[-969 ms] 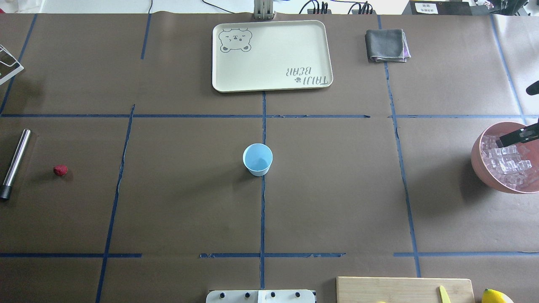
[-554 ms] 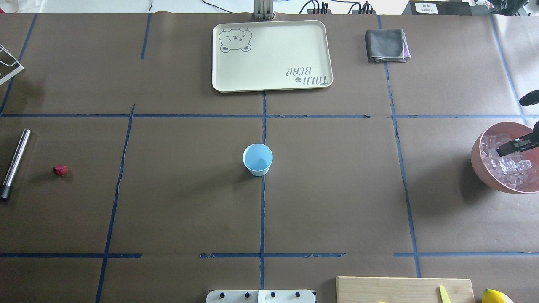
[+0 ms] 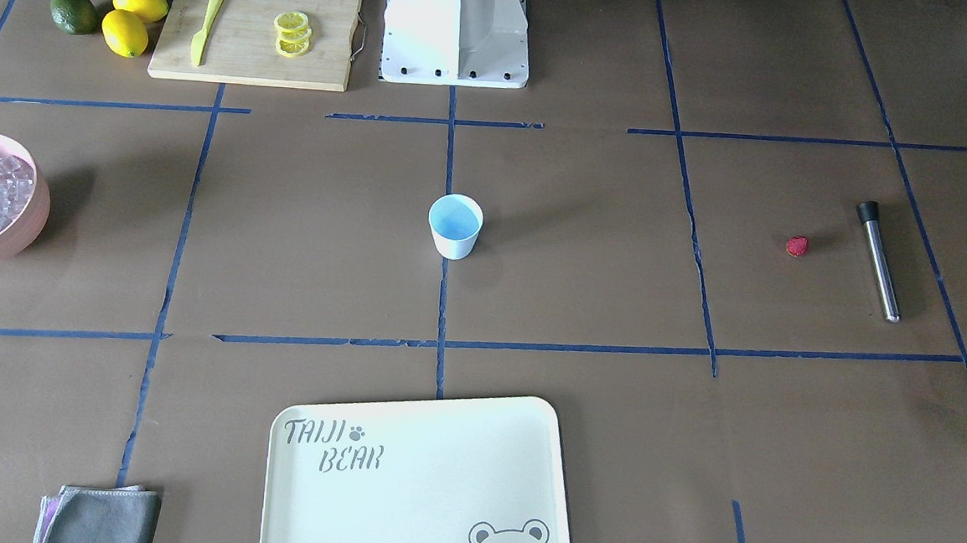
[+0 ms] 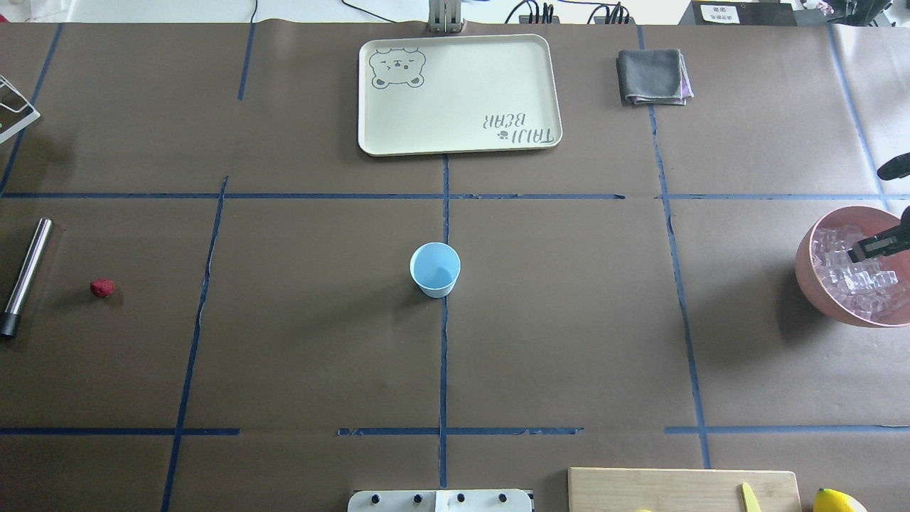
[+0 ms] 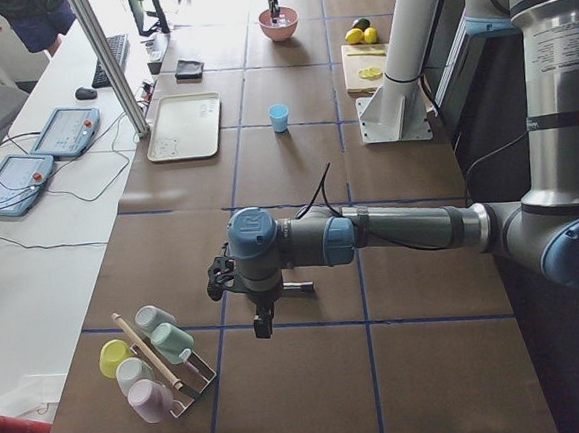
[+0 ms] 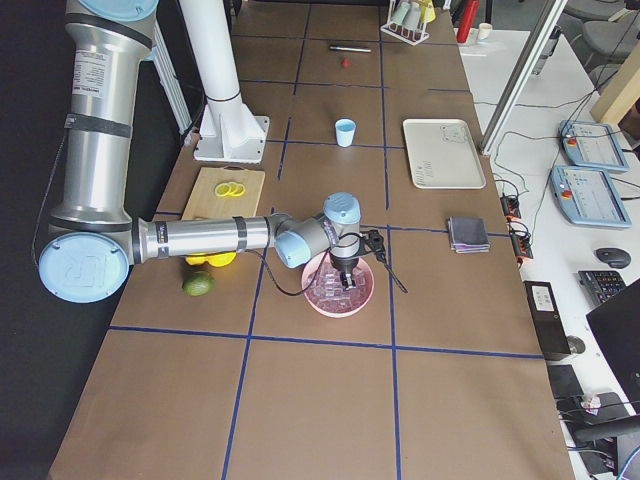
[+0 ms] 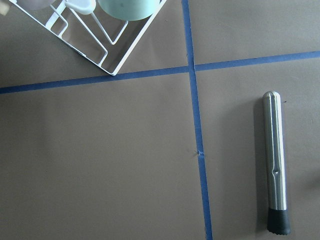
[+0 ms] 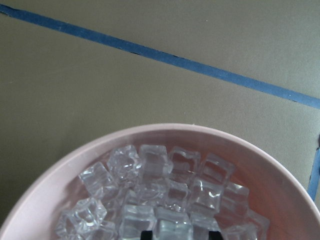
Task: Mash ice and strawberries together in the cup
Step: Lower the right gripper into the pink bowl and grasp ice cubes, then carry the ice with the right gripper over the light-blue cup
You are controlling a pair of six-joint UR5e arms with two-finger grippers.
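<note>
My right gripper (image 4: pixel 873 247) hangs in the pink bowl (image 4: pixel 803 267), tips flanking one cube of the ice (image 8: pixel 165 190) (pinched or not, I cannot tell); the cup (image 4: pixel 434 269) stands mid-way along the tabletop (image 4: pixel 569 320), leftward.

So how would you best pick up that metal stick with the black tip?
Grip the metal stick mid-shaft, coming straight down from above with the jaws closing across its narrow width. It lies flat on the table, long, thin and round, with bare paper on both long sides, so a mid-length hold should keep it level.
</note>
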